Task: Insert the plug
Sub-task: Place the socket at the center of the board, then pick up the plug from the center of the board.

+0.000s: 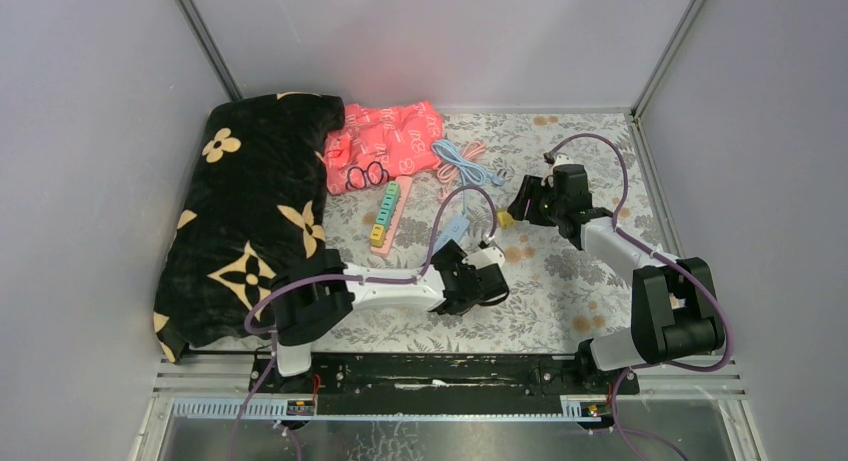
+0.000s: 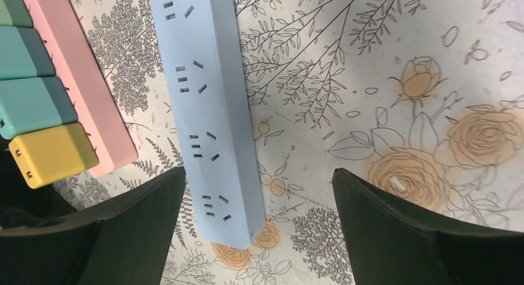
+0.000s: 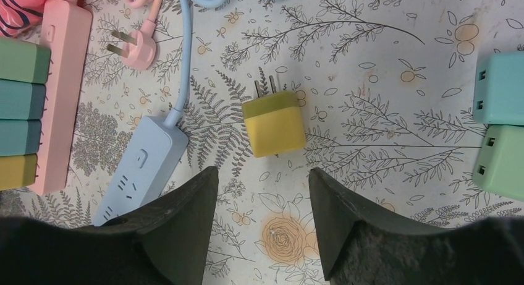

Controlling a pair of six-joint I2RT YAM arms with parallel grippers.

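Note:
A yellow plug [image 3: 274, 123] lies flat on the floral tablecloth, its two prongs pointing away from my right gripper [image 3: 262, 172]. That gripper is open just short of the plug and holds nothing. The blue power strip [image 2: 210, 112] lies below my left gripper [image 2: 259, 174]; its near end sits between the wide-open fingers, closer to the left finger [image 2: 142, 223], and nothing grips it. In the top view the yellow plug [image 1: 506, 219] sits beside the right gripper [image 1: 522, 203], with the blue strip [image 1: 455, 229] just beyond the left gripper [image 1: 472, 273].
A pink power strip [image 1: 390, 211] carries several coloured plugs. A pink cable plug [image 3: 137, 49] and coiled cables [image 1: 462, 161] lie behind. Teal and green plugs [image 3: 500, 87] sit at the right. A black flowered blanket [image 1: 250, 221] and a red bag [image 1: 385, 141] fill the left.

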